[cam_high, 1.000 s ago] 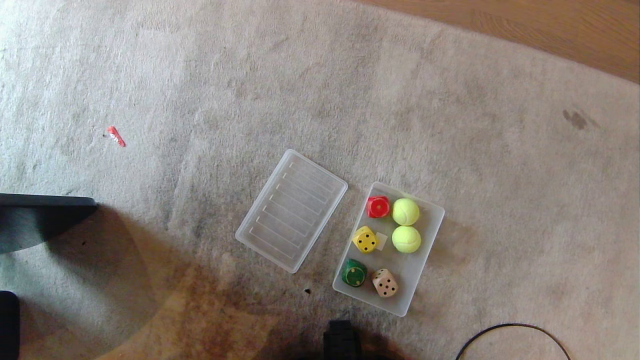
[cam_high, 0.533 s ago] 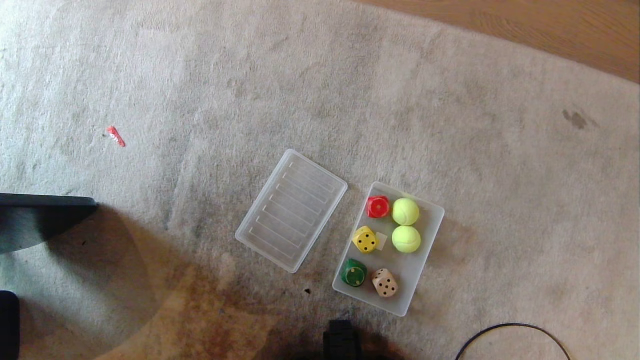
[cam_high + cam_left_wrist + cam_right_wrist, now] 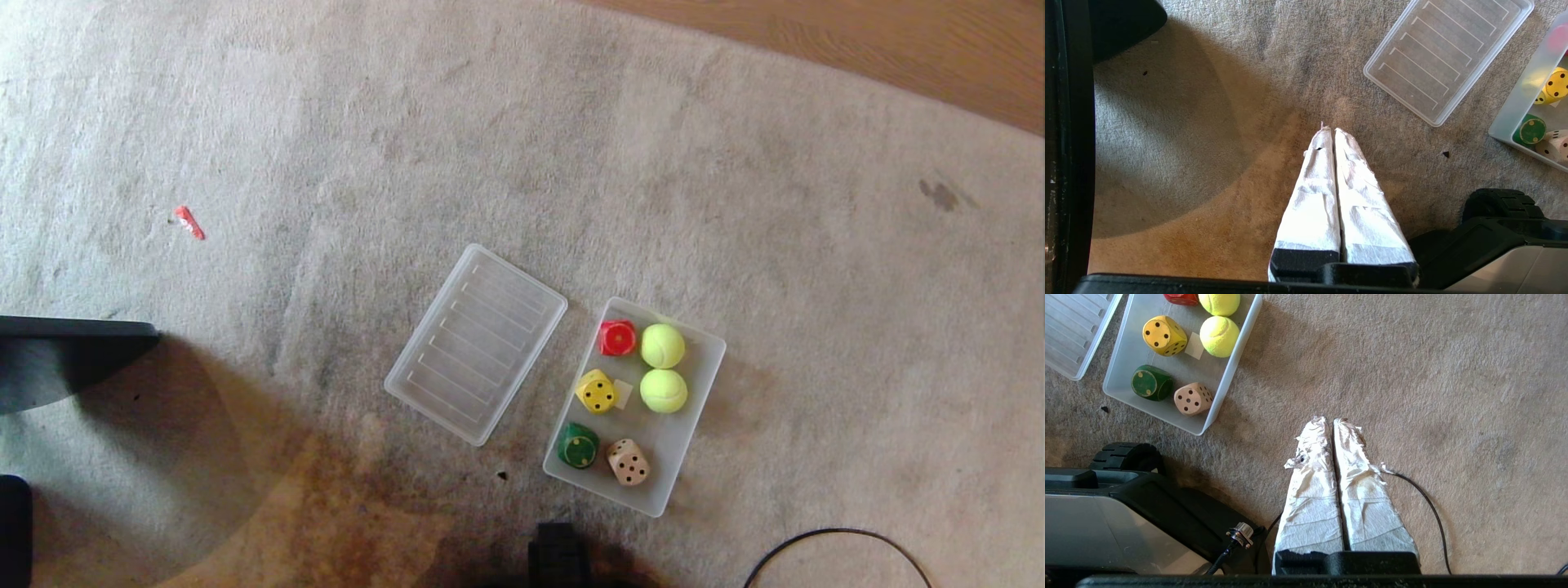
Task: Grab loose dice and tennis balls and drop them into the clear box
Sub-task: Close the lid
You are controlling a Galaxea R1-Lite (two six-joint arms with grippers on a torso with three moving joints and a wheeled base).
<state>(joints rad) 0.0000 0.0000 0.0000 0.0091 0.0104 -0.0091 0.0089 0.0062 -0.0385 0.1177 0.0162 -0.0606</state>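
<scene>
Nothing moved over the last second. Four dice [image 3: 606,400] and both tennis balls [image 3: 663,367] sit in the clear box [image 3: 702,384], lower centre-right. Left gripper [image 3: 1329,131] and right gripper [image 3: 1330,421]: jaws pressed together, empty. Task looks done.

Dice [image 3: 597,391] and tennis balls [image 3: 663,390] in clear box [image 3: 704,384], lid [image 3: 476,345] just left.

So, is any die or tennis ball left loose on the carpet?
No, all four dice and both tennis balls sit inside the clear box.
</scene>
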